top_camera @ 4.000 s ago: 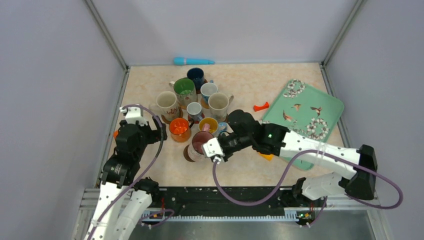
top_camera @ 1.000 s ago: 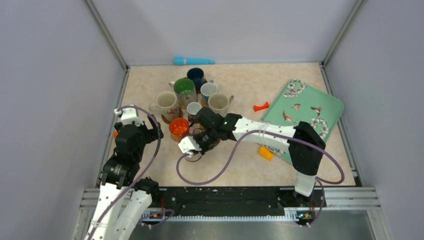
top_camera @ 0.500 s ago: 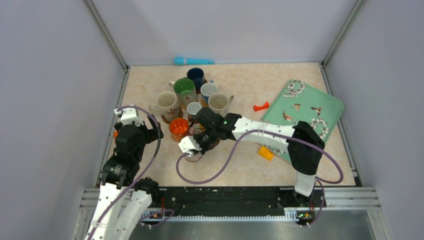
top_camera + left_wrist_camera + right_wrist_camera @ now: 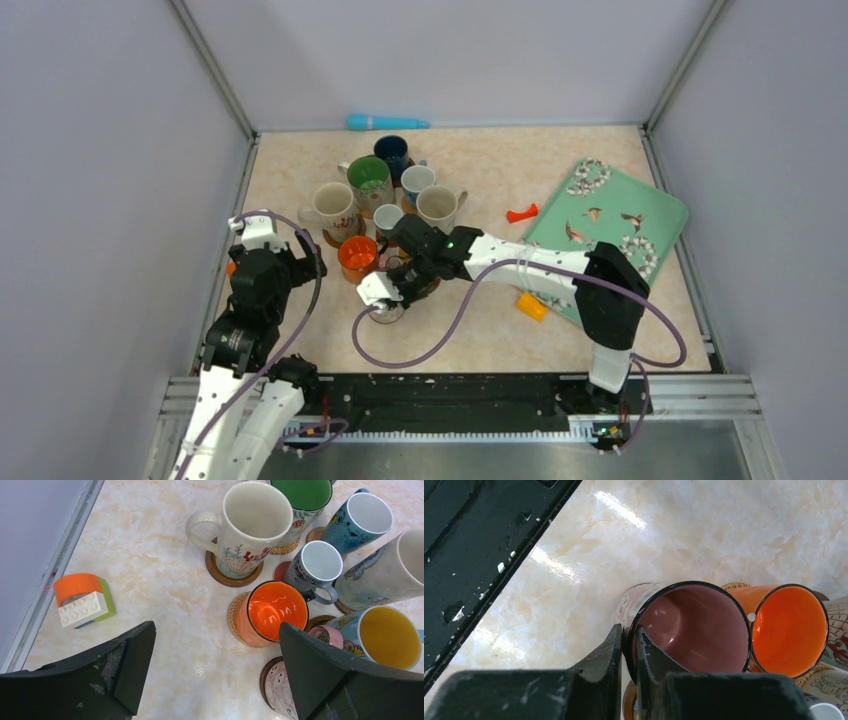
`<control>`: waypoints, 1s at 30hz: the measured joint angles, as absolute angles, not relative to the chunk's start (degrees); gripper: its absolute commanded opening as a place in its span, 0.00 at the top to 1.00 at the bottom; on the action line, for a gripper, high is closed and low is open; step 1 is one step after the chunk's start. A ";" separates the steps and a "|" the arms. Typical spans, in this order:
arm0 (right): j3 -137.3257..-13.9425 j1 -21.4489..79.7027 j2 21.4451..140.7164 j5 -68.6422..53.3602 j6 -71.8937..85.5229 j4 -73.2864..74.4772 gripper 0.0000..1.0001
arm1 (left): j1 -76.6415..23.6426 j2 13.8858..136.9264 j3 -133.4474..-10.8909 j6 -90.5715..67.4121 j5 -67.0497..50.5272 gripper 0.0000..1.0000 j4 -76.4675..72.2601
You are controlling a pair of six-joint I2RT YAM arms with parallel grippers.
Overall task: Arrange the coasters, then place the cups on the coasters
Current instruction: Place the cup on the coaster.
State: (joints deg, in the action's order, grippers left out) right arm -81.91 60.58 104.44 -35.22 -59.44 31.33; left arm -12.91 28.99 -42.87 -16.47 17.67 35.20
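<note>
Your right gripper [image 4: 628,632] pinches the pink mug [image 4: 696,625] by the rim, likely to seat it upright on the coaster [image 4: 264,674]. Your left gripper [image 4: 216,627] is spread wide, empty.

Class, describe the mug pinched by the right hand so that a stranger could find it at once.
Start at the cluster of mugs on the marble-patterned table. At its near edge, closest to the arms' bases, stands the pink-lined mug, beside the orange mug. Its dusty-pink inside, its dark rim and the right hand pinching that rim set it apart.
</note>
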 measured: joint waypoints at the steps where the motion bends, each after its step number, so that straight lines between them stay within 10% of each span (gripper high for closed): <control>1: -81.91 60.58 104.44 -35.20 -59.44 31.31 0.86 | -12.91 28.99 -42.87 -16.47 17.67 0.01 35.20; 30: -83.33 60.51 104.38 -35.94 -59.46 27.86 0.65 | -12.91 28.99 -42.87 -16.47 17.65 0.01 35.20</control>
